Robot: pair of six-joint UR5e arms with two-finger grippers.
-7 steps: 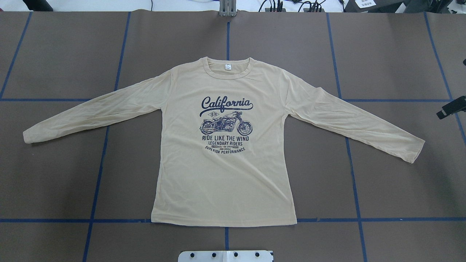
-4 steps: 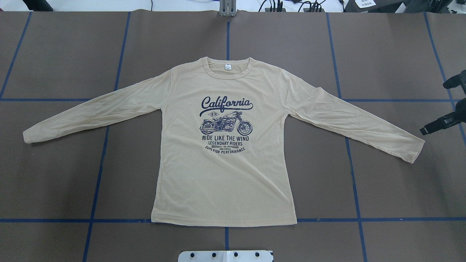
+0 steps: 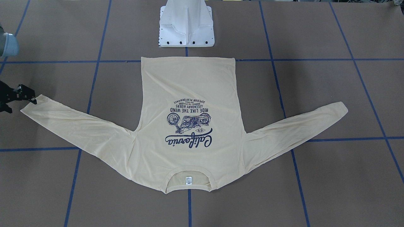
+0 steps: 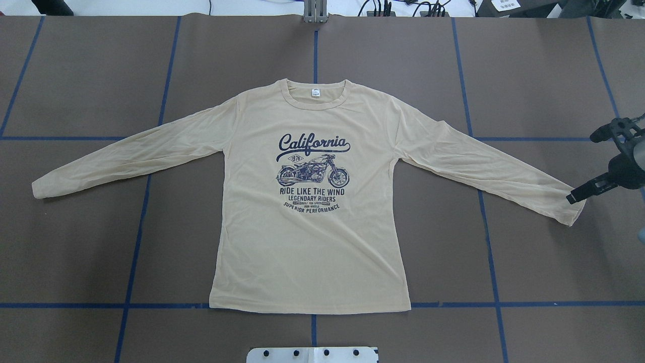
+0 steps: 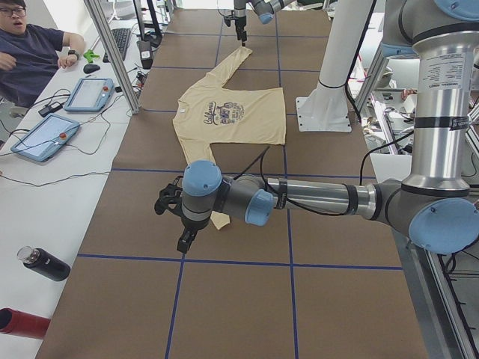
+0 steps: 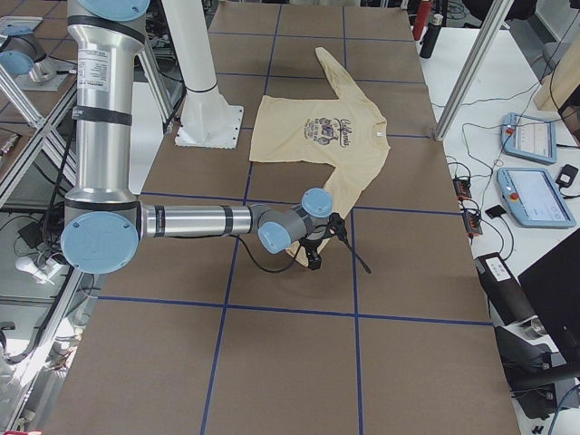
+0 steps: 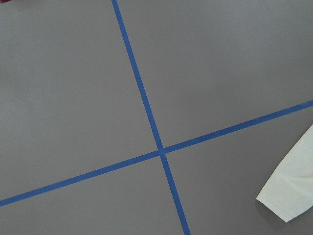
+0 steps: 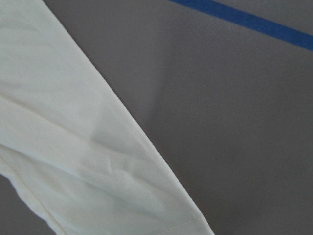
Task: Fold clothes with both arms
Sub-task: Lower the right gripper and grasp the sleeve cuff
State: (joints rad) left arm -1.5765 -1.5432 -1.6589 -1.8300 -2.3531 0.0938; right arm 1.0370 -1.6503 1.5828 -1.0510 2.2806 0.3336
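The clothes, one cream-yellow long-sleeved shirt [image 4: 307, 237] with a navy California print, lie flat and print up on the brown table, both sleeves spread. My right gripper [image 4: 589, 190] is open at the right sleeve's cuff [image 4: 572, 212], one fingertip over the cuff's edge; it also shows as the right gripper [image 3: 19, 102] at the front-facing view's left edge. The right wrist view is partly filled by that sleeve [image 8: 88, 147]. My left gripper [image 5: 183, 241] hangs just past the left cuff [image 5: 219, 221]; I cannot tell its state. The left wrist view catches the cuff [image 7: 291, 191].
The white pedestal base [image 3: 186, 31] stands behind the shirt's hem. Blue tape lines [image 4: 138, 227] cross the table. A seated person [image 5: 30, 45], tablets [image 5: 90, 93] and bottles [image 5: 45, 263] are on the side bench beyond the table's far edge.
My right gripper has come in from the overhead view's right edge, moving left and toward the robot onto the right cuff. The shirt has not moved.
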